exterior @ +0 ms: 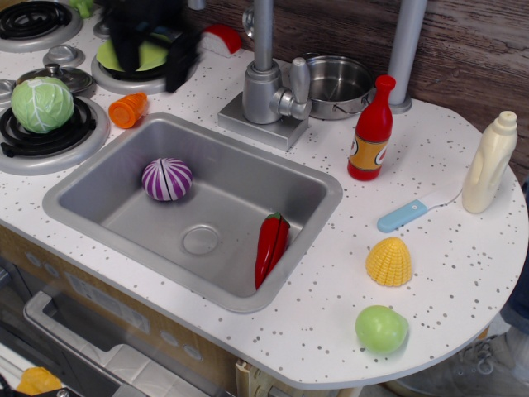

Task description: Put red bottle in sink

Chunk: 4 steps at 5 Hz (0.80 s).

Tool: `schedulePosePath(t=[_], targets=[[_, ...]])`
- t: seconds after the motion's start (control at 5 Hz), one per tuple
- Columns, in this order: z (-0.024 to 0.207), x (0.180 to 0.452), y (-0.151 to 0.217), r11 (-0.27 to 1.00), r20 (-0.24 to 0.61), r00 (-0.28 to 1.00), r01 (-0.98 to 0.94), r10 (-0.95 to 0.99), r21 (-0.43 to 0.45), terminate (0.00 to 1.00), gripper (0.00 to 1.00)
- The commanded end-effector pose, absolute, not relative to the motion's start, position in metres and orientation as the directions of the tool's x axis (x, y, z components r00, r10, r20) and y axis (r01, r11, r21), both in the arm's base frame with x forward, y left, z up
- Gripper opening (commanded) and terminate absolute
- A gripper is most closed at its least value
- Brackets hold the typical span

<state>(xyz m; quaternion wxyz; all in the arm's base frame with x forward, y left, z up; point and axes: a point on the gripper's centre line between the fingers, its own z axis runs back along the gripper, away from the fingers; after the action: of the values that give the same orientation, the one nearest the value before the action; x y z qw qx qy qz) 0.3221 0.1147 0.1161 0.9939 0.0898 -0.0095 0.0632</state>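
With nothing held and finger spread lost to blur, the gripper [153, 51] is seen far from the red bottle [371, 130], easily toppled beside the sink [318, 178].

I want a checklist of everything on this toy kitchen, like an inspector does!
Surface: white speckled counter with stove rings at the left.
Job's things: red bottle stands upright on the counter right of the sink, not in it yet.
Clutter: purple onion and red chili in the sink; cabbage, carrot piece, steel pot, cream bottle, blue-handled tool, corn, green ball.
Pincer: dark blurred shape over the back stove ring, far from the bottle; open or shut unclear.
Cables: nothing seen.
Surroundings: wooden wall, grey tap.
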Motion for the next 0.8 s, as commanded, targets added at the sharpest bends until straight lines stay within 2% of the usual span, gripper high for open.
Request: schedulePosePath(t=[0.0,0.2,0.4,0.6], targets=[[0.158,0.321,0.05,0.971,0.131,0.98,-0.171,0.15,0.166,0.0,1.0],[0.168,0.334,0.0,0.982,0.14,0.986,-0.115,0.094,0.151,0.0,1.0],[0.177,0.364,-0.051,0.987,0.165,0.986,-0.014,-0.013,0.163,0.0,1.0],[0.184,0.391,-0.084,0.976,0.182,0.977,0.071,-0.109,0.205,0.0,1.0]])
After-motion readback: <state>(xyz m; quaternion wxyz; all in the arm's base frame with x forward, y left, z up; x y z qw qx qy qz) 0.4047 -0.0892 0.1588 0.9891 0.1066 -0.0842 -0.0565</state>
